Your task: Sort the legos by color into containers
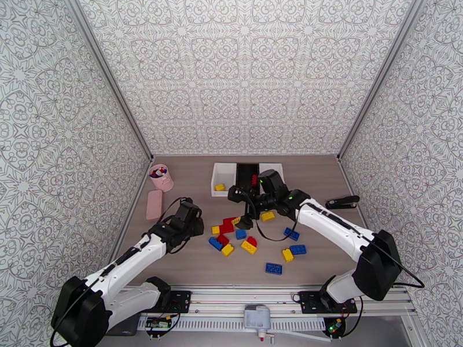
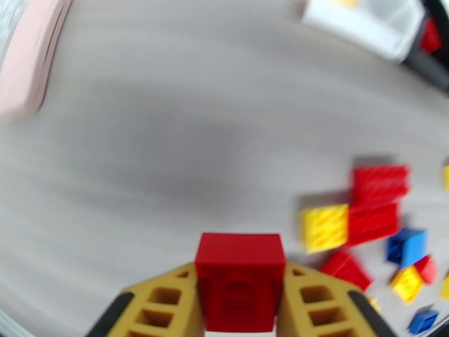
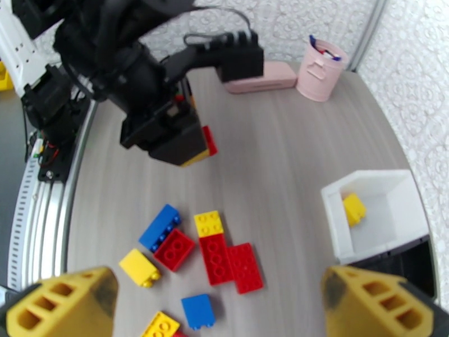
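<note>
Yellow ribbed fingers (image 2: 163, 301) of the left gripper (image 2: 239, 287) press on both sides of a small red studded plastic brick (image 2: 239, 251). The jaws stand only as wide as this brick. Ahead of this gripper and to its right lies a heap of loose plastic bricks (image 2: 370, 214) in red, yellow and blue, on the grey wood-look table (image 2: 168, 136), which looks blurred. Far ahead of it is a white rectangular plastic bin (image 2: 365, 23).

The right gripper (image 3: 221, 304) is wide open and holds nothing. Between its two fingers, a little ahead, two flat red bricks (image 3: 230, 264) lie side by side, and a yellow one touches the end of one of them. Just ahead of one finger stands the same white bin with one yellow brick (image 3: 353, 209) inside, and a black rectangular plastic bin (image 3: 407, 254) touches its side. In the top view, a red brick (image 1: 253, 180) lies in the black bin, and a second white bin (image 1: 276, 168) is partly behind the right arm.
</note>
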